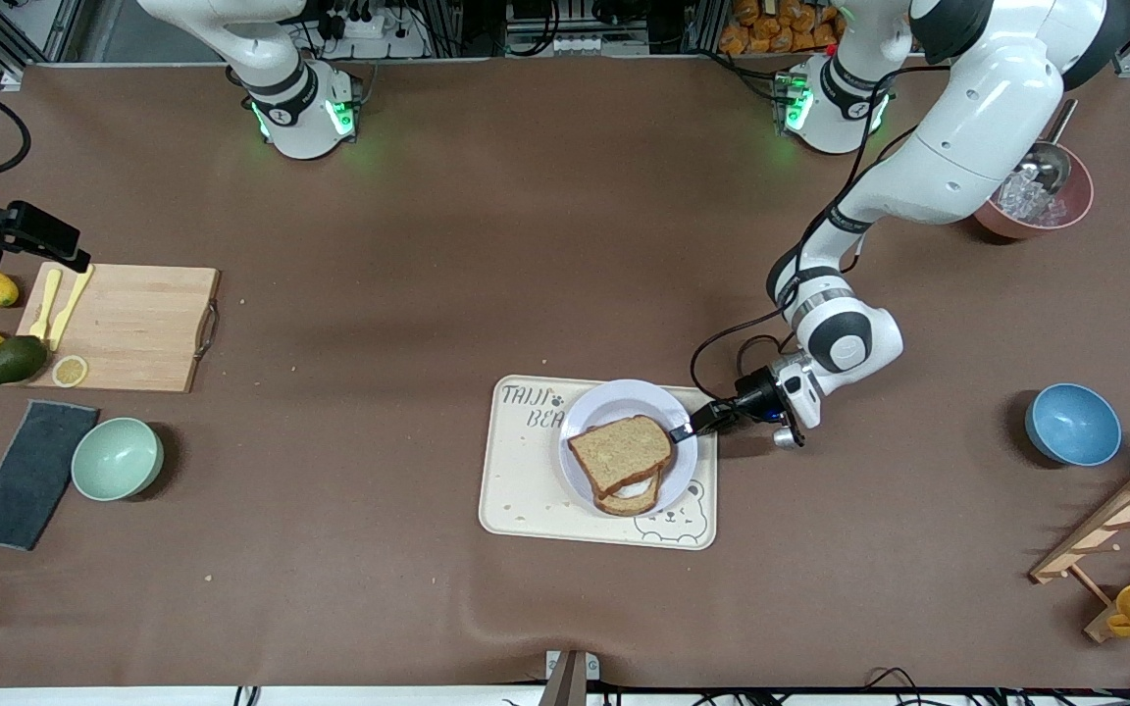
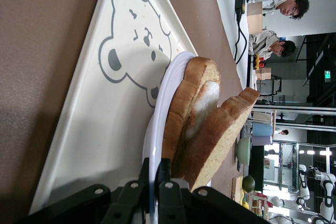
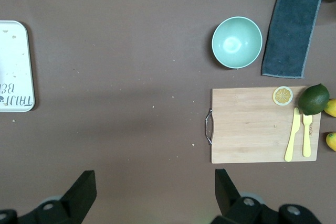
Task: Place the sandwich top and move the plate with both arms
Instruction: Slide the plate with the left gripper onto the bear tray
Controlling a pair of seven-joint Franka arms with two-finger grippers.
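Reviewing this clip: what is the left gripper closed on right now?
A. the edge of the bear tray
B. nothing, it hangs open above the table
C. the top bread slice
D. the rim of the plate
D: the left gripper has its fingers pinched on the plate rim, as the left wrist view also shows.

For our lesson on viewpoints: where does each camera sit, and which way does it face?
Front: high across the table, facing both arms' bases; the left gripper is shut on the plate.
Left wrist: low by the plate, along the sandwich top; own fingers show.
Right wrist: straight down on the board; open gripper.
Shared: the tray.
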